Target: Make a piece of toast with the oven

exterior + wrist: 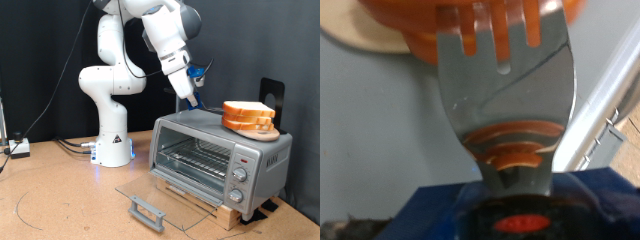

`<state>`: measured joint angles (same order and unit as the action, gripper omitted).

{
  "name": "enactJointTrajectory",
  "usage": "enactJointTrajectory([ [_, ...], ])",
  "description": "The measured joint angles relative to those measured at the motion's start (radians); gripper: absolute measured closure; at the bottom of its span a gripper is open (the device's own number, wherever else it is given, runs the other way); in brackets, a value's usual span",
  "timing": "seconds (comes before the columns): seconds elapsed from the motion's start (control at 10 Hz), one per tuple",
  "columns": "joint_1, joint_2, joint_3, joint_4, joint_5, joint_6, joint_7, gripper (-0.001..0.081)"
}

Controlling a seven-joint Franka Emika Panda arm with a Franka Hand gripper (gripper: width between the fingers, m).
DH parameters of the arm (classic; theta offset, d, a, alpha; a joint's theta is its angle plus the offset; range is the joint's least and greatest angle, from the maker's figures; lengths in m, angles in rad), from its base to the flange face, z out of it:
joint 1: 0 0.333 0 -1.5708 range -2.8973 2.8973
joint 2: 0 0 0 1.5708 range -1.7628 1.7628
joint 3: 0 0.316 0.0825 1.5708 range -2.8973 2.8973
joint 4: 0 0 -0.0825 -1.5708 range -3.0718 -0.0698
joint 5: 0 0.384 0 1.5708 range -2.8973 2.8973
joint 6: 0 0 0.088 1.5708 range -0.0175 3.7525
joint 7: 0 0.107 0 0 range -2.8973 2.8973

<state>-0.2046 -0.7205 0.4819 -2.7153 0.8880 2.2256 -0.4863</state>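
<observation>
The silver oven [262, 158] stands at the exterior view's right. Its glass door [165, 196] lies folded down flat, with the bar handle [146, 211] at the front. The wire rack [195, 155] shows nothing on it. A stack of toast slices [248, 117] sits on the oven's top. A single separate slice does not show. My gripper [192, 86] hangs over the oven's top, left of the stack, shut on a blue-handled metal fork [505, 90]. In the wrist view the tines reach the stack's orange-brown edge [420, 30].
The arm's white base [112, 140] stands left of the oven, with cables [70, 145] trailing left across the brown table. A dark upright object [272, 95] stands behind the stack. The oven rests on a wooden board [215, 212]. Two knobs [238, 176] face front.
</observation>
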Motion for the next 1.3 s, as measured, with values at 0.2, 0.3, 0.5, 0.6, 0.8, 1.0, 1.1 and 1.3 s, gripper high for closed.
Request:
enactJointTrajectory([
  [0.2,0.003,0.016,0.041,0.013,0.025,0.026,0.015,0.0342],
  [0.3,0.003,0.023,0.061,0.018,0.033,0.041,0.03,0.0342],
  [0.5,0.003,0.042,0.098,0.031,0.058,0.082,0.059,0.0342],
  [0.6,0.003,0.055,0.116,0.037,0.064,0.103,0.077,0.0342],
  [0.8,0.003,0.079,0.145,0.043,0.083,0.157,0.093,0.0342],
  [1.0,0.01,0.103,0.164,0.043,0.175,0.247,0.042,0.0342],
  [1.1,0.022,0.115,0.16,0.043,0.242,0.268,-0.004,0.0342],
  [1.3,0.04,0.122,0.14,0.041,0.365,0.266,-0.081,0.0342],
])
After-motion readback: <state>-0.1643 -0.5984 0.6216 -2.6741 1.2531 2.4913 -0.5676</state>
